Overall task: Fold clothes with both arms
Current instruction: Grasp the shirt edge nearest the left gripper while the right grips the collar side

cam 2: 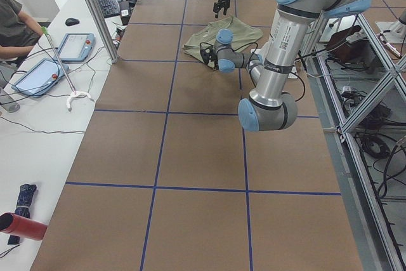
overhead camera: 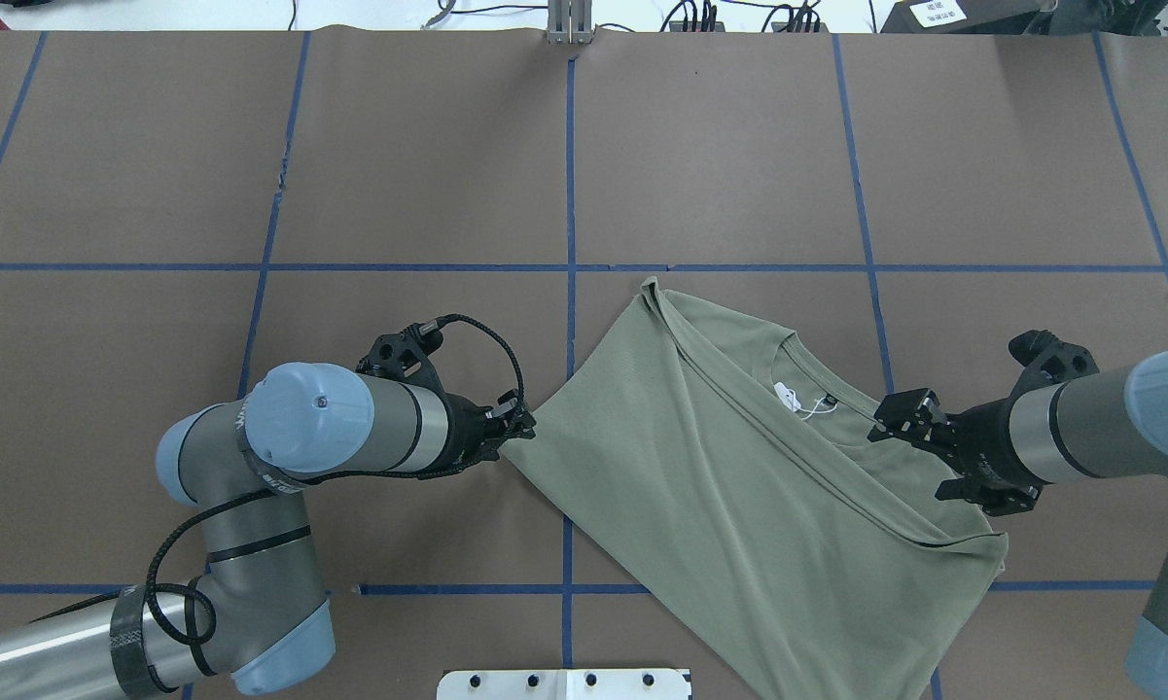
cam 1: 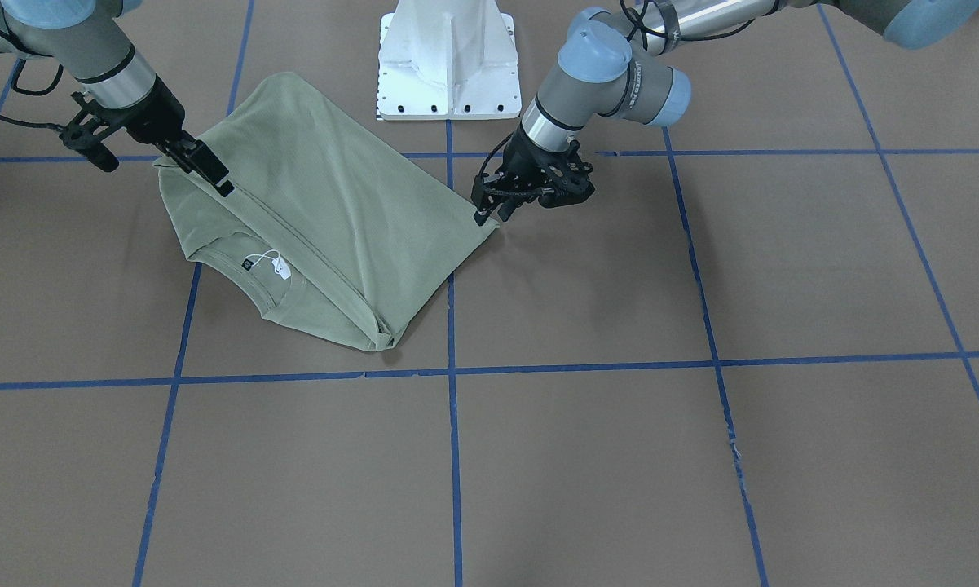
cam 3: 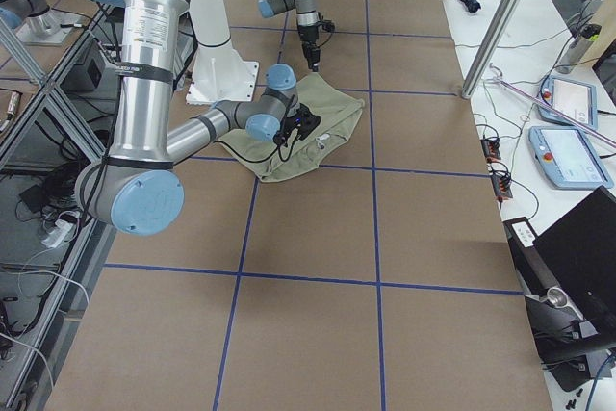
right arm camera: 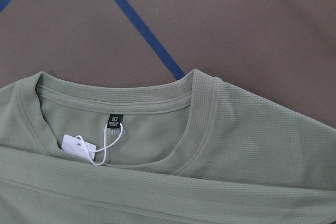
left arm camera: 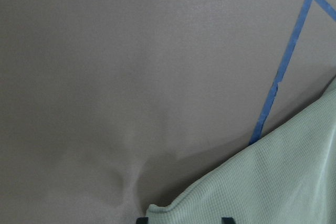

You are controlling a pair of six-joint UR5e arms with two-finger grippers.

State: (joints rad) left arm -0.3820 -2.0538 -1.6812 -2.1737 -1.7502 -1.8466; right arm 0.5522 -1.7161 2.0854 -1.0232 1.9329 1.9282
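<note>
Sage-green knit, finely ribbed, makes up the one shirt (overhead camera: 729, 486). It lies flat on the brown-paper table (overhead camera: 253, 146), toward 4 o'clock from the table's middle in the overhead view. Its lower part runs off that view's 6 o'clock edge. The cloth is doubled over, and a long folded edge runs across it from 11 o'clock to 4 o'clock, just under the neck opening. The round collar (right arm camera: 199, 124) is a wider ribbed band. Inside it sit one black neck label (right arm camera: 115, 120) and one small white hang tag (right arm camera: 77, 144) on a white loop.

Two arms reach in. The left arm (overhead camera: 350, 428) comes from 8 o'clock, and the left gripper (overhead camera: 523, 422) is at the shirt's 9 o'clock corner. In the wrist view its two fingertips (left arm camera: 227, 220) stand somewhat apart, with the corner of cloth lying between them and no pinch to be seen. The right arm (overhead camera: 1079, 428) comes from 3 o'clock. The right gripper (overhead camera: 885, 420) rests over the shoulder area at 3 o'clock of the collar, and I cannot tell how wide its jaws stand.

Blue tape lines (overhead camera: 571, 146) mark the table in a grid. One white pedestal (cam 1: 448, 57) stands at 12 o'clock in the front-facing view, just beside the shirt's far edge.
</note>
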